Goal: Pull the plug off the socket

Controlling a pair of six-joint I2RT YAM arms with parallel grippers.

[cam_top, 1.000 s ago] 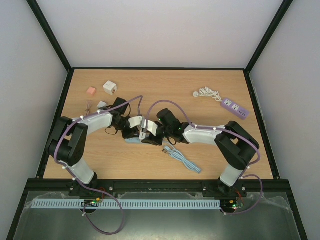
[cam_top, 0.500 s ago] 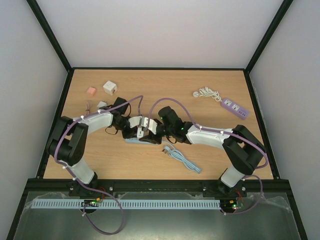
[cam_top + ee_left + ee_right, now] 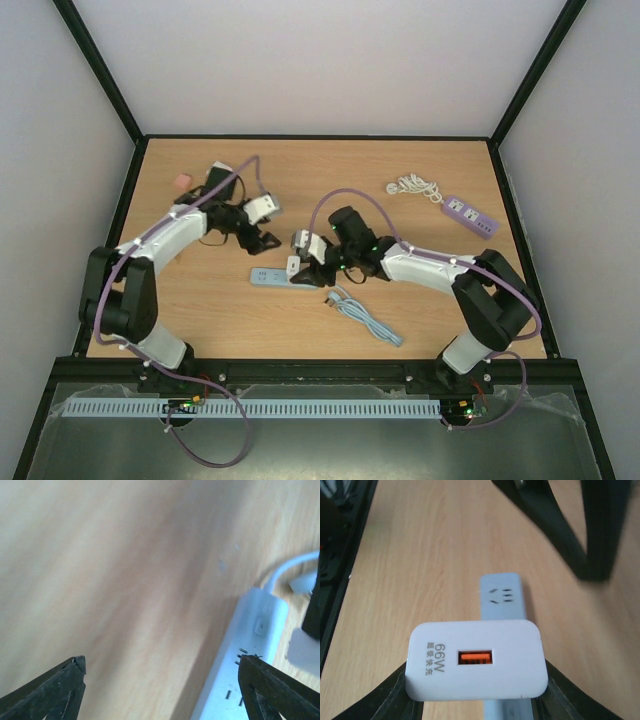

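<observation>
The right gripper (image 3: 303, 266) clamps the white plug (image 3: 476, 661) over the strip (image 3: 502, 597), while the left gripper (image 3: 161, 667) hangs wide open nearby.

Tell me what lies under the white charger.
A pale blue power strip runs beneath the charger; its prongs and the socket directly below are hidden by its body.

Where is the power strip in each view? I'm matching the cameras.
Top: strip, just below centre, one end at the right gripper.
Left wrist: strip, lower right.
Right wrist: strip, centre, behind the charger.
Shared landmark: the table under it.
</observation>
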